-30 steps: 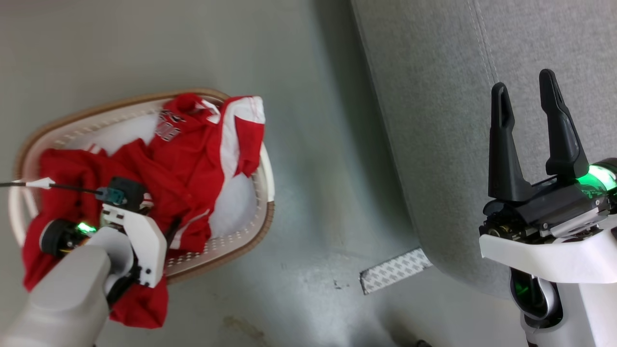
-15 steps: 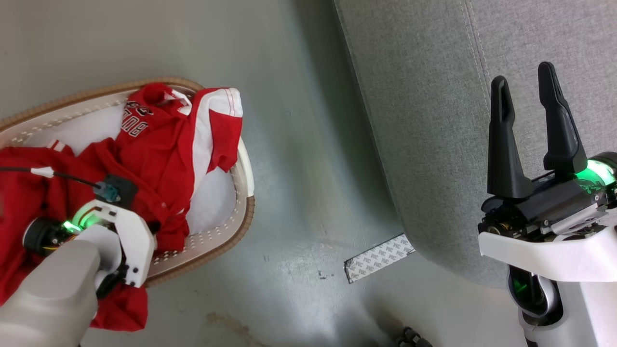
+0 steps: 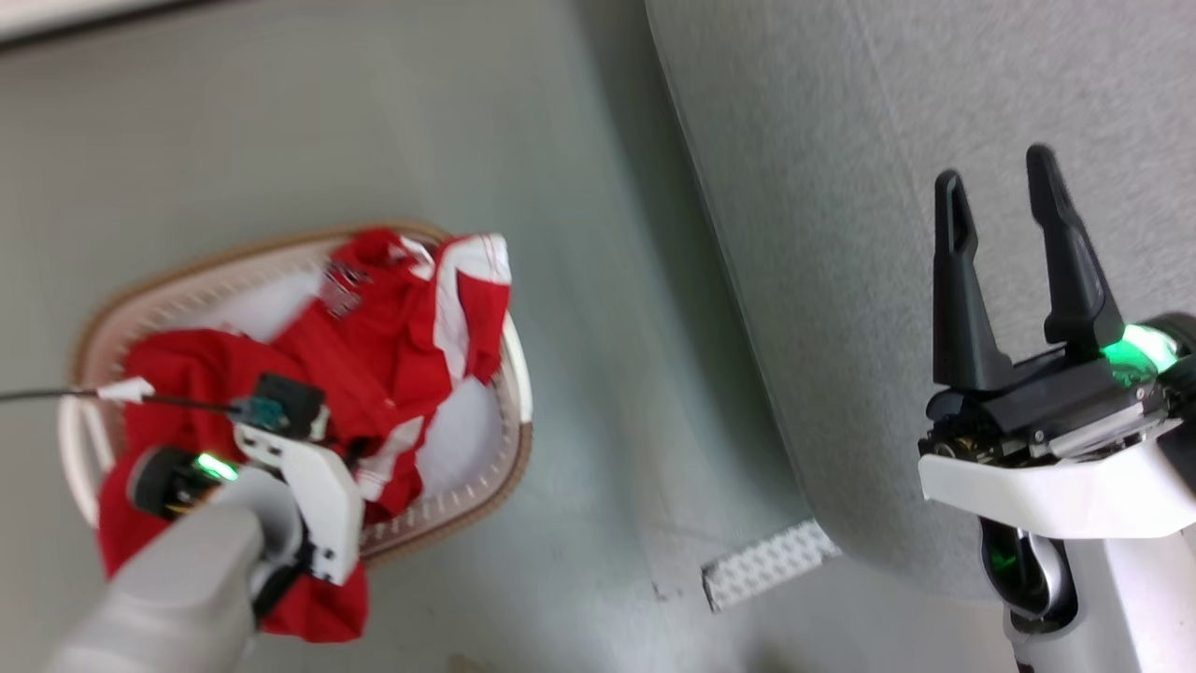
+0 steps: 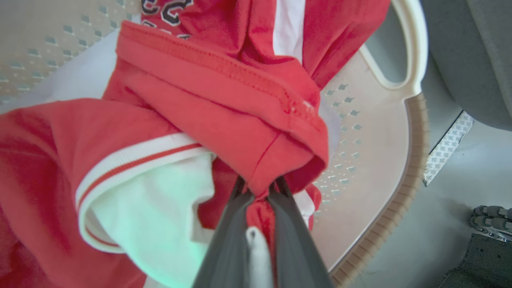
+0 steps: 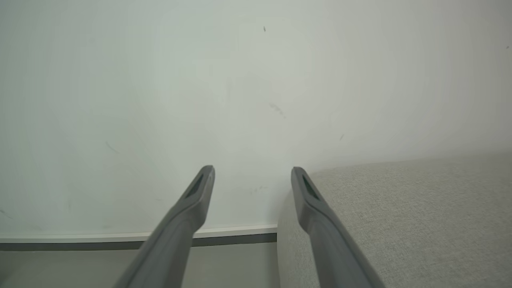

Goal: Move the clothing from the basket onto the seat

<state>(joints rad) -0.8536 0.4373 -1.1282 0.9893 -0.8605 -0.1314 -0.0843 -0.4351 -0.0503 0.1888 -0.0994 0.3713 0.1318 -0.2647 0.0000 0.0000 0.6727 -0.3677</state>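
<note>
The red clothing [image 3: 383,336] with white stripes lies bunched in the white basket [image 3: 509,374], spilling over its near rim. My left gripper [image 4: 260,191] is shut on a red fold of the clothing [image 4: 224,104]; in the head view my left wrist [image 3: 280,458] covers its fingers. The basket wall [image 4: 368,132] shows behind the cloth. The grey seat [image 3: 888,140] fills the right. My right gripper [image 3: 995,187] hangs open over the seat, nothing between its fingers [image 5: 310,196].
A patterned white strip [image 3: 766,564] lies on the grey floor by the seat's corner. A black cable [image 3: 47,396] runs to my left wrist. A pale wall [image 5: 240,100] and its skirting stand beyond the seat [image 5: 400,220].
The head camera has shifted, so the whole scene sits differently. My left gripper has closed on the red cloth, and the garment looks drawn up a little. The right gripper stays open.
</note>
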